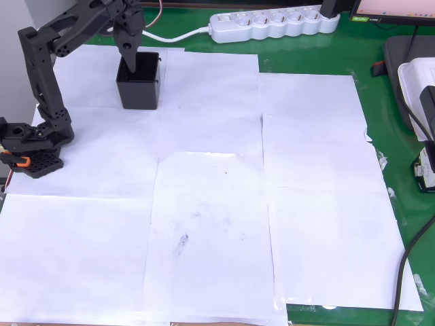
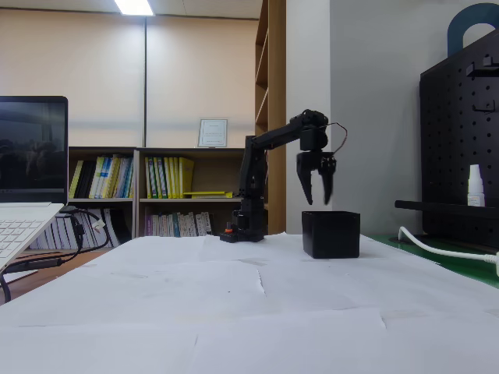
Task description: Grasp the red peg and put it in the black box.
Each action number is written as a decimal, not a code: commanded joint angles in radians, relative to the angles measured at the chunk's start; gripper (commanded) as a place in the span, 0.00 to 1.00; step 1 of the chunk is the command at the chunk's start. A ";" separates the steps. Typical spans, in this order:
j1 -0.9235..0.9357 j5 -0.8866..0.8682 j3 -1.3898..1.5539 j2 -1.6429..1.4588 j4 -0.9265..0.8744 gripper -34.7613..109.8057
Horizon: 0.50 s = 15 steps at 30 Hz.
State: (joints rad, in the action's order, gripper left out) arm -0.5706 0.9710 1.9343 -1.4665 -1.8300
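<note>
The black arm reaches from its base at the left edge of the overhead view toward the back of the table, and its gripper [image 2: 318,200] hangs pointing down just above the black box [image 2: 331,234], the fingertips clear of the rim in the fixed view. There the two fingers stand apart with a gap between their tips and nothing visible between them, so the jaws are open. In the overhead view the gripper [image 1: 129,61] sits over the box's opening, and the black box [image 1: 139,92] rests on white paper sheets [image 1: 217,224] that cover a green table [image 1: 380,115] (a white power strip [image 1: 275,24] lies along the far edge). I cannot make out the red peg; the box's interior is dark and partly hidden by the fingers
</note>
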 commanded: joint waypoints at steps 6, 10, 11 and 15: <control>0.379 0.337 -0.707 0.637 0.474 0.24; 0.520 0.442 -1.138 0.827 0.716 0.24; 0.534 0.449 -1.207 0.868 0.735 0.24; 0.543 0.468 -1.427 1.091 0.715 0.24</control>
State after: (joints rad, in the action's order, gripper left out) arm -0.0276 1.4159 0.6397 -0.5737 -1.1183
